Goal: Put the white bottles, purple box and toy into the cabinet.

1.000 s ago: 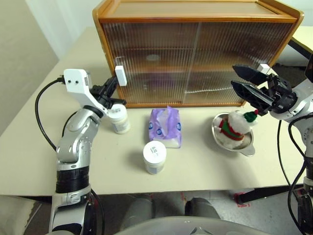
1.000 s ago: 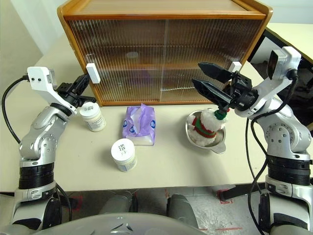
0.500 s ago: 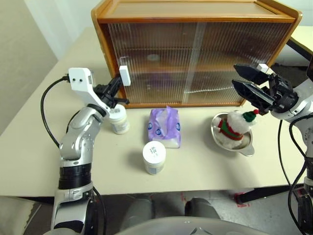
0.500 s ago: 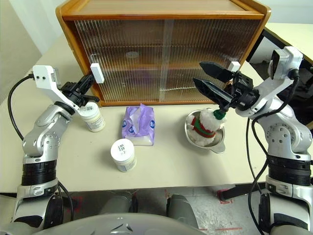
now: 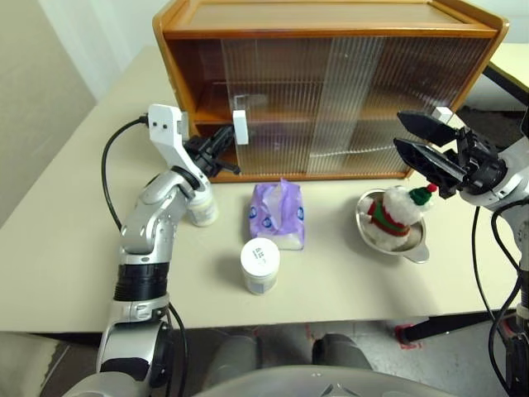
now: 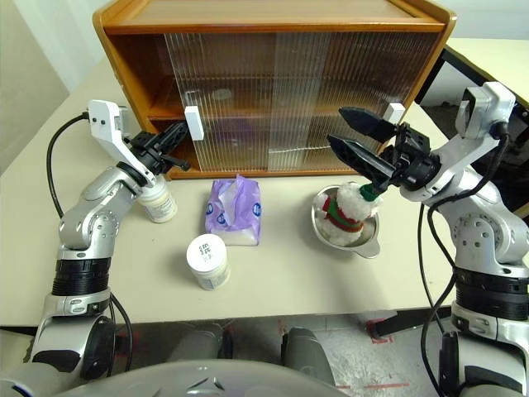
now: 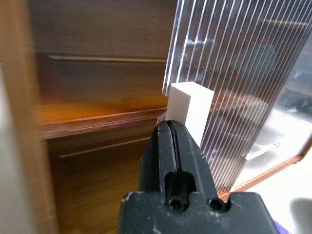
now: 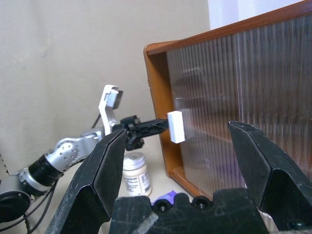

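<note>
Both arms are built of rounded silver-grey metal segments joined by black ribbed collars. Each wrist carries a white angular camera bracket, and a black cable loops from it down along the arm. The left gripper (image 5: 221,150) and right gripper (image 5: 423,142) each have two black, tapered, pointed fingers on a black block with small round screw holes at its base.

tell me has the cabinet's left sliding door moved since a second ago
Yes. The left door has slid right along the cabinet frame, pushed at its white handle by the shut left tool.
</note>
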Motion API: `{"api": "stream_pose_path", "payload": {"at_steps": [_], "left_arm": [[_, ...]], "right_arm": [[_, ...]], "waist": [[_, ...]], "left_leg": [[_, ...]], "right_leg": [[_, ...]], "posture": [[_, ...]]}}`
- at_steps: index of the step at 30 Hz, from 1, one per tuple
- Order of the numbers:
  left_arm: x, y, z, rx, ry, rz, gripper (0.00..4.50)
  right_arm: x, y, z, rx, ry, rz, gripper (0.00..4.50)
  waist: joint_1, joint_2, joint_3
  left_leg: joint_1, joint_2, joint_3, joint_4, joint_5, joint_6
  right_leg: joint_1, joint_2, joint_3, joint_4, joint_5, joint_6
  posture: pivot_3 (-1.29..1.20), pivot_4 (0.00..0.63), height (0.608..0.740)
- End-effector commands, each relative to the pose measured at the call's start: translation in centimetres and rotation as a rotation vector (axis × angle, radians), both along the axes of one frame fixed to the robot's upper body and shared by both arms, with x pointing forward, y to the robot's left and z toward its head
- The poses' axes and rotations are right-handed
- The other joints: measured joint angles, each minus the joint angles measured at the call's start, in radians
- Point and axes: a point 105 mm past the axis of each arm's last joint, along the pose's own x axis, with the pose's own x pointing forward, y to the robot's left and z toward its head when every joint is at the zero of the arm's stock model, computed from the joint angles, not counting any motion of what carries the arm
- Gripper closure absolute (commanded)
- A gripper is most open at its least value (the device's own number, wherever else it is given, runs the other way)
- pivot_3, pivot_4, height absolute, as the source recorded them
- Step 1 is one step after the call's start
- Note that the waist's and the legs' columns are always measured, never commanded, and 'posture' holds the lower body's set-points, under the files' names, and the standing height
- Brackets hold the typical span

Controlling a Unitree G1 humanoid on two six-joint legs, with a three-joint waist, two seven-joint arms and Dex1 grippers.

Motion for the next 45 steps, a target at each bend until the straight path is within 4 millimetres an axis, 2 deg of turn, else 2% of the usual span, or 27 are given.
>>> {"api": "stream_pose_path", "payload": {"at_steps": [1, 13, 20, 25, 30, 36, 40, 42, 45], "left_arm": [[0.2, -1.7, 0.1, 0.012, -0.002, -0.059, 4.48], [0.5, -6.8, -0.8, 0.024, 0.015, -0.213, 4.48], [1.3, -9.0, -0.7, 0.024, 0.006, -0.251, 4.48], [1.6, -9.8, -1.0, 0.023, 0.007, -0.265, 4.48], [1.8, -9.7, -0.7, 0.010, -0.003, -0.260, 4.48], [1.1, -8.2, 0.3, -0.023, -0.025, -0.238, 4.48], [-0.3, -7.4, 2.1, -0.068, -0.066, -0.276, 4.48], [-1.9, -7.1, 3.3, -0.115, -0.092, -0.351, 4.48], [-4.0, -5.3, 5.0, -0.121, -0.145, -0.384, 4.48]], "right_arm": [[-0.4, -0.4, 0.4, -0.005, -0.010, -0.012, 0.00], [-0.5, -0.7, 0.6, -0.003, -0.013, -0.033, 0.00], [-0.7, -0.9, 0.7, -0.001, -0.011, -0.047, 0.00], [-0.8, -1.0, 0.7, -0.003, -0.012, -0.055, 0.00], [-0.9, -1.1, 0.6, -0.002, -0.007, -0.060, 0.00], [-0.6, -1.0, 0.5, -0.001, 0.003, -0.050, 0.00], [-0.3, -0.7, 0.4, 0.001, 0.014, -0.030, 0.00], [0.0, -0.5, 0.2, 0.005, 0.024, -0.015, 0.00], [0.7, 0.1, -0.1, 0.003, 0.038, 0.023, 0.00]], "waist": [[-0.002, 0.000, 0.000], [-0.011, 0.000, 0.000], [-0.027, 0.000, 0.000], [-0.037, 0.000, 0.000], [-0.048, 0.000, 0.000], [-0.049, 0.000, 0.000], [-0.050, 0.000, 0.000], [-0.048, 0.000, 0.000], [-0.048, 0.000, 0.000]], "left_leg": [[0.000, 0.000, 0.000, 0.000, 0.000, 0.000], [-0.001, 0.000, 0.000, 0.003, 0.001, 0.001], [-0.002, 0.000, 0.000, 0.009, 0.001, 0.002], [-0.001, 0.000, 0.001, 0.010, 0.001, 0.003], [-0.001, 0.000, 0.001, 0.010, 0.002, 0.003], [-0.001, 0.000, 0.001, 0.010, 0.002, 0.003], [-0.001, 0.001, 0.001, 0.010, 0.002, 0.003], [-0.001, 0.001, 0.001, 0.010, 0.002, 0.003], [-0.001, 0.001, 0.001, 0.010, 0.002, 0.003]], "right_leg": [[0.000, 0.000, 0.000, 0.000, 0.000, 0.000], [0.000, 0.001, 0.001, 0.001, 0.000, 0.000], [0.001, 0.002, 0.001, 0.002, 0.002, 0.002], [0.002, 0.002, 0.002, 0.003, 0.002, 0.003], [0.002, 0.003, 0.002, 0.002, 0.003, 0.004], [0.002, 0.003, 0.002, 0.003, 0.003, 0.004], [0.002, 0.003, 0.003, 0.003, 0.003, 0.004], [0.002, 0.003, 0.003, 0.004, 0.003, 0.004], [0.002, 0.003, 0.003, 0.004, 0.004, 0.003]], "posture": [[-0.03, 0.000, 0.740], [-0.05, 0.000, 0.740], [-0.07, 0.000, 0.740], [-0.08, 0.000, 0.740], [-0.08, 0.000, 0.740], [-0.05, 0.000, 0.740], [0.00, 0.000, 0.740], [0.02, 0.000, 0.740], [0.06, 0.000, 0.740]]}}
